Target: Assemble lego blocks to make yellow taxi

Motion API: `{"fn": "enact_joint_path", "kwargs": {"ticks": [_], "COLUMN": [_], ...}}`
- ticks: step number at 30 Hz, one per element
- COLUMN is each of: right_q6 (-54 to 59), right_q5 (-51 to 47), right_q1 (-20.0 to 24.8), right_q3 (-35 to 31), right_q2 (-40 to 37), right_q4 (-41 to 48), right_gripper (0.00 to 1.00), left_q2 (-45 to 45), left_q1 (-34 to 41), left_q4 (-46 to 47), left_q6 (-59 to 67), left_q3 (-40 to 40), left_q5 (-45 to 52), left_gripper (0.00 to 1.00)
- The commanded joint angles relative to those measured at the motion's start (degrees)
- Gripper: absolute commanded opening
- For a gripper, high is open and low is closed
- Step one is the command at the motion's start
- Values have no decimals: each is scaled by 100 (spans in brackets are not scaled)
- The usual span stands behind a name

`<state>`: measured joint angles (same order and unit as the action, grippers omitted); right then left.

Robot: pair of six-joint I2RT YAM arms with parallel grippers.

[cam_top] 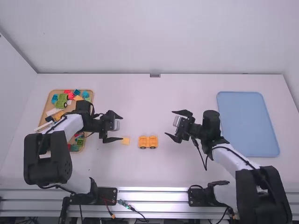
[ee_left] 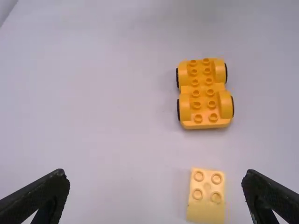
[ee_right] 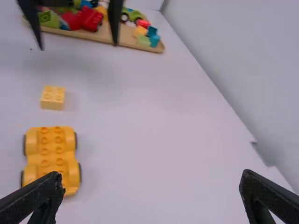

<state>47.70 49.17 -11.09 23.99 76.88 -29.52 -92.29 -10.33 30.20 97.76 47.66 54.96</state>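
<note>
At the left stands a wooden tray [cam_top: 49, 104] of mixed coloured blocks, presumably the stock of parts. Next comes the left gripper [cam_top: 120, 128], jaws wide apart with nothing between them, turned inward over the table. Near it on the table lies a small yellow block [cam_top: 125, 140], studs up, beside but apart from the yellow wheeled base [cam_top: 148, 142]. The base rests on its wheels with its studs exposed, a placement that would suit building upward; the block is probably the next part, and the two remain unjoined. The right gripper [cam_top: 169, 123], likewise spread and holding nothing, faces inward, perhaps so that one arm may steady the base while the other presses. At far right lies a blue tray [cam_top: 247, 123], possibly meant for the finished taxi. As to margins: the wooden tray's edge runs under the left arm, so a low backward sweep could catch it. The narrow gap between block and base leaves limited finger room on their facing sides; a grip across the other sides seems safer. White table separates the base from the blue tray, whose raised rim would call for a lift.
</note>
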Motion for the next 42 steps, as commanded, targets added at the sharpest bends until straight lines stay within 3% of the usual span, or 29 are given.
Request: {"fn": "enact_joint_path", "kwargs": {"ticks": [1,6,10,14,22,27,42], "right_q6": [-15,224,632,615,-281,-1037,-1392], "right_q5": [59,756,1987,2651,1672,863,-234], "right_q1": [-177,-323,-238,-203,-793,-1032,-1480], "right_q3": [-22,433,789,957,732,387,184], "right_q2": [443,1380,2276,2742,2700,2519,2532], "right_q4": [-177,-129,-116,-109,-396,-933,-1333], "right_gripper": [99,99,99,99,99,99,99], "left_q2": [144,144,144,70,-492,-763,-1545], "left_q1": [-7,-15,-55,-57,-52,22,87], "left_q4": [-219,-682,-726,-1001,-1381,-616,-374], "left_q6": [72,55,70,-170,-664,173,774], "left_q3": [-315,-651,-708,-708,-555,-352,-245], "left_q5": [216,409,509,483,494,157,358], "left_gripper": [99,99,99,99,99,99,99]}}
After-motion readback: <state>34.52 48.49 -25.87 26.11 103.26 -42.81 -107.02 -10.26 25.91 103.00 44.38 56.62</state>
